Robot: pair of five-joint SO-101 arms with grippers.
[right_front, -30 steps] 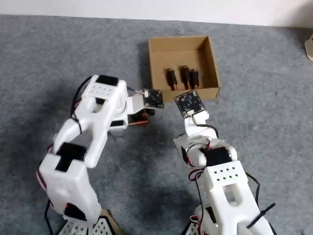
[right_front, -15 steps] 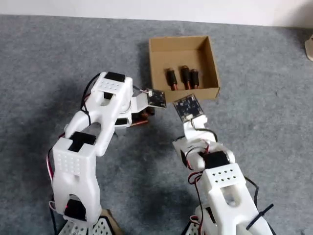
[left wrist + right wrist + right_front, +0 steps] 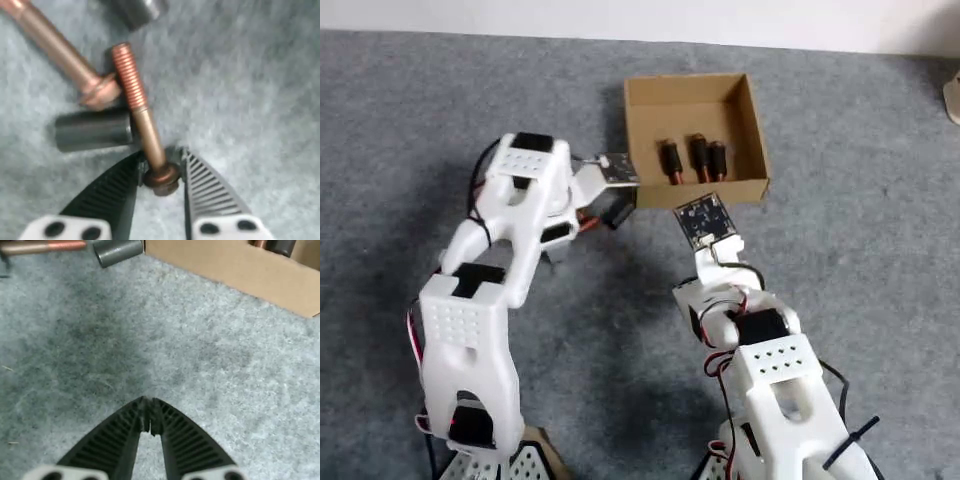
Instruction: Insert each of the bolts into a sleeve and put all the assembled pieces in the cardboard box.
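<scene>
Left claw (image 3: 162, 159) pinches a bolt (image 3: 140, 115) near its head, shaft just beside a sleeve (image 3: 92, 131) lying on the desk (image 3: 250, 75). Second bolt (image 3: 55, 45) lies close by. Right claw (image 3: 150, 422) is pressed together, empty, over the desk near the box (image 3: 750, 187). Three assembled pieces (image 3: 700, 152) sit in the box.

In your left wrist view, the bolt (image 3: 142, 125) pinched in the left gripper (image 3: 161, 155) covers one end of the near sleeve (image 3: 92, 131); the second bolt (image 3: 55, 47) and far sleeve (image 3: 142, 10) run out of view, blurred. In your right wrist view, the cardboard box (image 3: 235, 270) is cropped to one wall, its assembled pieces (image 3: 280, 246) to slivers.
</scene>
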